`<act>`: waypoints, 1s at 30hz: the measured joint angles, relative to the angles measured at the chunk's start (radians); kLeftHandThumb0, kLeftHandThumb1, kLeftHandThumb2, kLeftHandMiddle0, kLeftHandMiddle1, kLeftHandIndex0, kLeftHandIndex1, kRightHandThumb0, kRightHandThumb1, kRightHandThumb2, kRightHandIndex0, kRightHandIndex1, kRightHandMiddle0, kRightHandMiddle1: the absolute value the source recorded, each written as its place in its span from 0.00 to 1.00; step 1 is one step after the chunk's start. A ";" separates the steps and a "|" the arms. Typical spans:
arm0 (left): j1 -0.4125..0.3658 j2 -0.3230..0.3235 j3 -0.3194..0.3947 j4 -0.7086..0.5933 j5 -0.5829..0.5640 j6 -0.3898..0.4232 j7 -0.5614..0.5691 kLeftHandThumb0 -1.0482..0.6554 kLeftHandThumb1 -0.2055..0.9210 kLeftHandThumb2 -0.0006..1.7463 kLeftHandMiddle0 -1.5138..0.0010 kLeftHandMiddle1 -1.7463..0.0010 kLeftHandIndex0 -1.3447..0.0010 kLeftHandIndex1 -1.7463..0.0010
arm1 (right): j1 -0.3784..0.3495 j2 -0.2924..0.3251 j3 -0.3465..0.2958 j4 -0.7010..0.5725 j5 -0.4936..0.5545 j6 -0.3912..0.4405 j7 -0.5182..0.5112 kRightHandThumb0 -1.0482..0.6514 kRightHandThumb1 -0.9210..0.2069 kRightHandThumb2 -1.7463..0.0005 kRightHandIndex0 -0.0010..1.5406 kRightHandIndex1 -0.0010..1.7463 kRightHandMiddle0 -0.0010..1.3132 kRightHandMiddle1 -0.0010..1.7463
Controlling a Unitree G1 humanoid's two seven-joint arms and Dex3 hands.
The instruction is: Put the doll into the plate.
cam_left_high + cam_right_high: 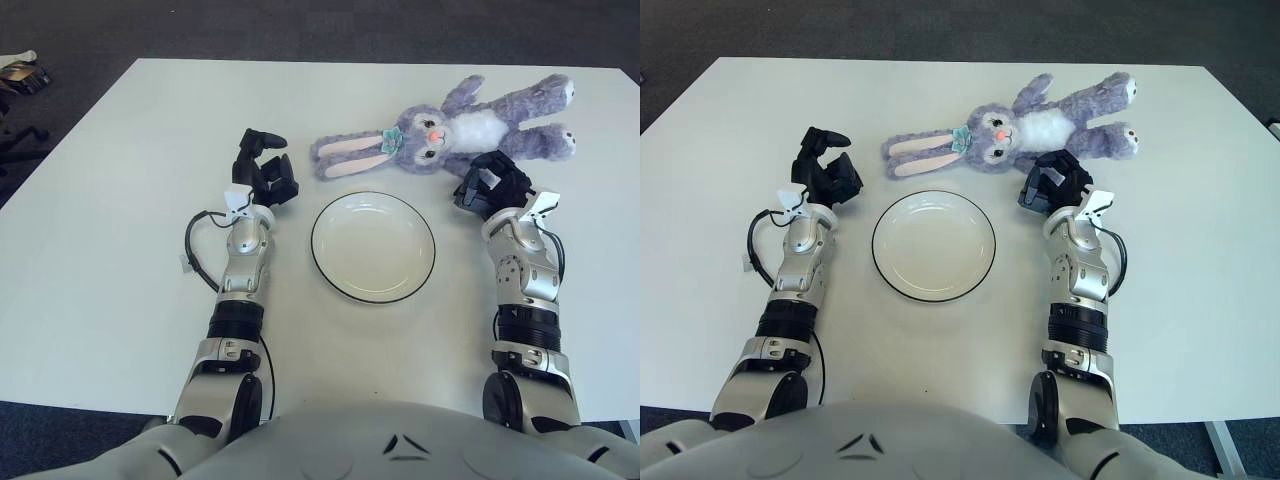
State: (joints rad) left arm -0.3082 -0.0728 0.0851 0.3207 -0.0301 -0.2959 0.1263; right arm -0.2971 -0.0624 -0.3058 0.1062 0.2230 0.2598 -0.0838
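A purple plush bunny doll (450, 125) lies flat on the white table, ears pointing left and legs to the right. In front of it sits an empty white plate (372, 247) with a dark rim. My right hand (492, 182) is at the plate's right, just short of the doll's body, with its fingers relaxed and holding nothing. To the left of the plate my left hand (262, 170) has its fingers nearly closed and is also empty, apart from the doll's ears.
The white table (120, 180) extends well to the left of the hands. A black cable (195, 250) loops beside my left forearm. Dark carpet surrounds the table, with some clutter (25, 75) on the floor at the far left.
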 measured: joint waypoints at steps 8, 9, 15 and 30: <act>0.001 0.000 -0.001 -0.001 0.000 0.003 -0.005 0.36 0.61 0.63 0.30 0.00 0.64 0.00 | 0.000 0.000 0.001 0.000 0.000 -0.001 0.000 0.61 0.79 0.08 0.51 1.00 0.53 0.92; 0.001 0.000 -0.001 -0.001 0.000 0.003 -0.006 0.36 0.61 0.63 0.30 0.00 0.64 0.00 | 0.001 0.000 0.001 0.000 0.000 -0.001 0.000 0.61 0.79 0.08 0.51 1.00 0.53 0.92; 0.001 0.001 -0.001 -0.001 0.000 0.003 -0.009 0.36 0.62 0.63 0.31 0.00 0.64 0.00 | 0.002 0.001 0.002 0.000 -0.001 -0.006 -0.002 0.61 0.78 0.09 0.51 1.00 0.53 0.92; 0.000 0.001 -0.001 -0.001 0.000 0.003 -0.016 0.36 0.61 0.63 0.30 0.00 0.64 0.00 | 0.025 0.035 0.031 0.070 -0.084 -0.238 -0.049 0.61 0.81 0.06 0.54 1.00 0.52 0.94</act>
State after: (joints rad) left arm -0.3081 -0.0714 0.0838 0.3199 -0.0304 -0.2924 0.1098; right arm -0.2721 -0.0271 -0.2747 0.1762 0.1387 0.0221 -0.1325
